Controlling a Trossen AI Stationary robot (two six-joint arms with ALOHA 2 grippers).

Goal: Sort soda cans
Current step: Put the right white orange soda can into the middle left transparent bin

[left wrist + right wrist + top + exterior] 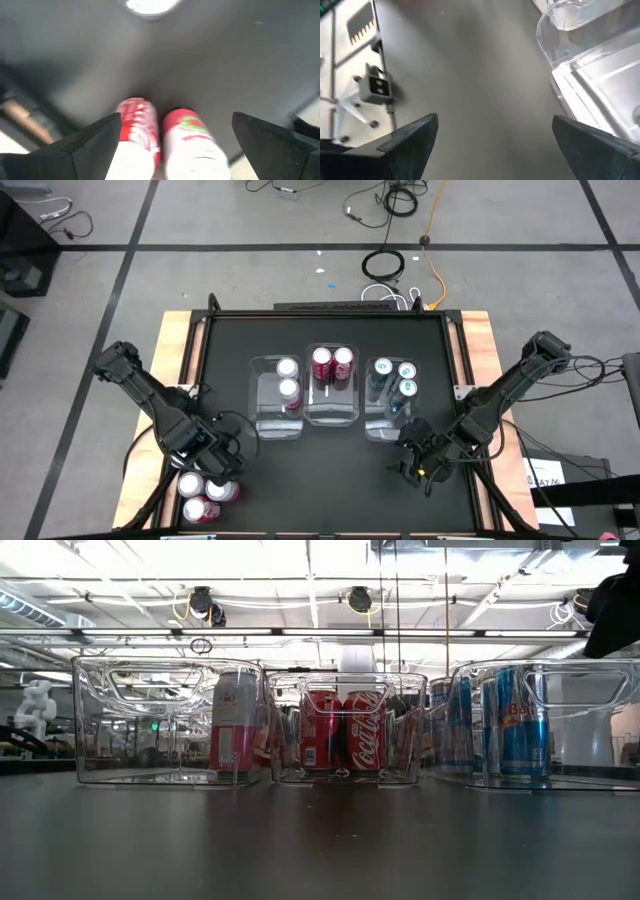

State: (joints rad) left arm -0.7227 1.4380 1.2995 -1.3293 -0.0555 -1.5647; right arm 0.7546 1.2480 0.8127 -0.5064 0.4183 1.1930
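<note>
My left hand (222, 463), spread wide, hovers over three loose soda cans (205, 495) at the bench's (330, 480) near-left corner. My right hand (418, 465), also spread, waits near the right bin (385, 430).

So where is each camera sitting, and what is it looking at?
High: above, looking straight down at the table, three bins and both arms.
Low: at table height, facing the bins; no gripper shows.
Left wrist: on the left arm, open left gripper over two cans.
Right wrist: open right gripper over bare table.
High and left wrist share those cans.
</note>
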